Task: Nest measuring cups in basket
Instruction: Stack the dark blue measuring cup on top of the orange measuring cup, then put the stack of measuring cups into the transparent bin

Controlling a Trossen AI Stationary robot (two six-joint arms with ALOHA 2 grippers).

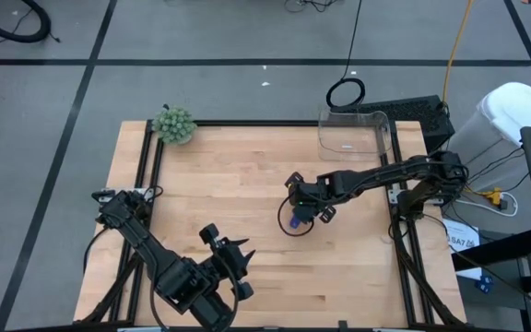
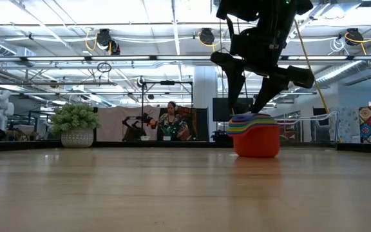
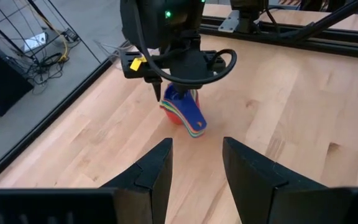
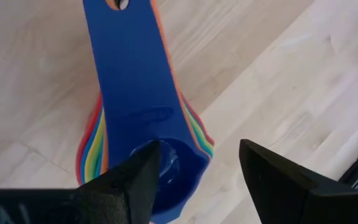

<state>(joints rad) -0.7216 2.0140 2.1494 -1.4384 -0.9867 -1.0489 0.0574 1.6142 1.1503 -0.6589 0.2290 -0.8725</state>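
The measuring cups [image 1: 295, 221] stand nested in one stack on the wooden table, the red-orange outermost cup [image 2: 256, 143] resting on its base and a dark blue cup [image 4: 135, 93] on top. The flat handles fan out together toward the near edge [image 3: 194, 121]. My right gripper [image 4: 197, 149] hangs over the stack, pointing steeply down, half open. One finger [image 4: 138, 171] is over the blue cup's bowl and the other [image 4: 272, 180] is outside the stack's wall. The clear basket [image 1: 353, 134] stands at the table's far edge. My left gripper [image 3: 197, 155] waits partly open near the front edge. My right gripper comes at the stack from above, its fingers on either side of the bowl wall to one side of the handles [image 4: 194, 152]. Bare table shows between the outer finger and the stack. Whether the inner finger touches the blue cup cannot be told.
A potted green plant [image 1: 173, 123] sits at the far left corner. Black frame rails [image 1: 146, 175] run along the table's left and right sides. Bare wood lies between the stack and the basket.
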